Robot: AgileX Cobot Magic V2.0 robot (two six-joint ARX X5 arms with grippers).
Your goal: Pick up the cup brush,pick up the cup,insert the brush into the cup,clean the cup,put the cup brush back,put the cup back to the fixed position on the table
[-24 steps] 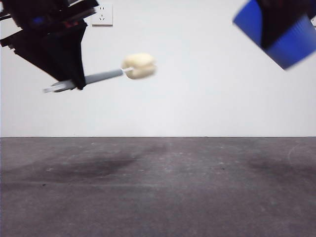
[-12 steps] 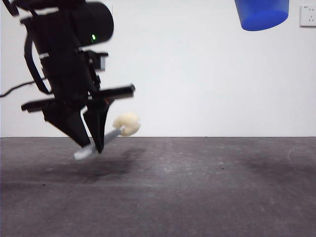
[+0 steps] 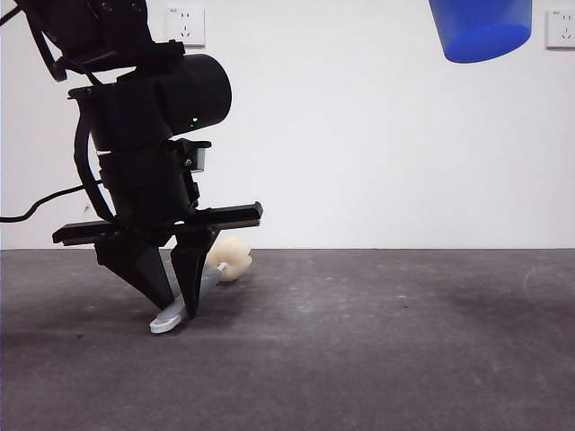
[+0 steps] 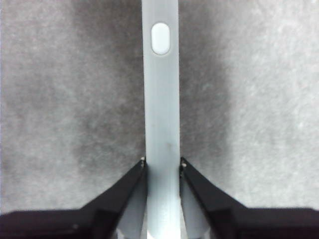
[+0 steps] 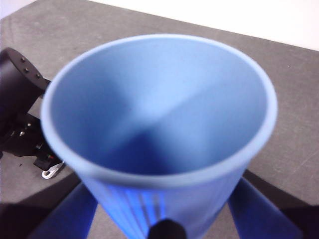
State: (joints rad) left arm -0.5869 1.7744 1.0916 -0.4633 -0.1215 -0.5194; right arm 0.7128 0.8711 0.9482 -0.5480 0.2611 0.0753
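Change: brush (image 3: 199, 285) lowered from mid-air to the table (image 3: 377, 341), handle end touching, sponge near the back edge.
Meaning: likely putting the brush back; release pending.
Left gripper (image 4: 162, 167): pinching the handle.
Right gripper: hidden, jaws untellable; cup (image 3: 479, 29) held high.
Count: one brush, one cup.

Blue cup (image 3: 479, 29), grey-handled cream-headed cup brush (image 3: 202, 285), dark speckled table (image 3: 377, 350).
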